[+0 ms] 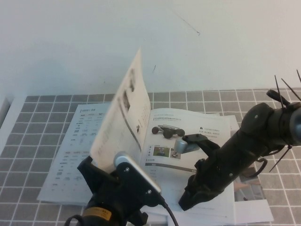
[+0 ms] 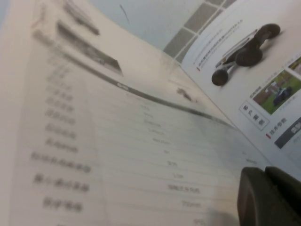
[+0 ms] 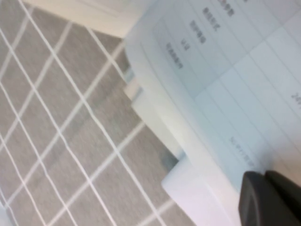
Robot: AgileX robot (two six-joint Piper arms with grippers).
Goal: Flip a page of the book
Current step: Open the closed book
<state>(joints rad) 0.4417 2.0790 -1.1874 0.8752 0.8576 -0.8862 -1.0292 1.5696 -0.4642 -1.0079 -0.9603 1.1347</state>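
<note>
White wall [image 1: 70, 37] up top and a grey tiled table [image 1: 28, 136] below it, that's what the high view is showing. The book [image 1: 202, 125] is lying open across the middle of the tiles. The page [image 1: 124, 113] is standing nearly upright over the spine, left of centre, and looking a bit smeared. My left gripper [image 1: 94, 167] is sitting at bottom centre, right at the lower edge of that leaf. My right gripper [image 1: 182, 143] is reaching in from the right side of the frame, with its tip resting on the right-hand page well below the vehicle photo [image 1: 167, 131].

On to my left wrist view: the page [image 2: 117, 132] is filling most of the frame, its rows of table text running across it. Its edge is running straight into the seam of my left gripper [image 2: 265, 197] at lower right, so I'm pinching the leaf with the fingers closed on it. The book [image 2: 263, 70] is peeking out at upper right, wheeled vehicle picture [image 2: 244, 49] included.

My right wrist view: grey tiles [image 3: 56, 117] are taking up the left half, and stacked page edges of the book [image 3: 225, 61] are crossing to the upper right. My right gripper [image 3: 268, 197] is showing at lower right with its fingers pressed fully together. I can't tell whether anything is caught between them.
</note>
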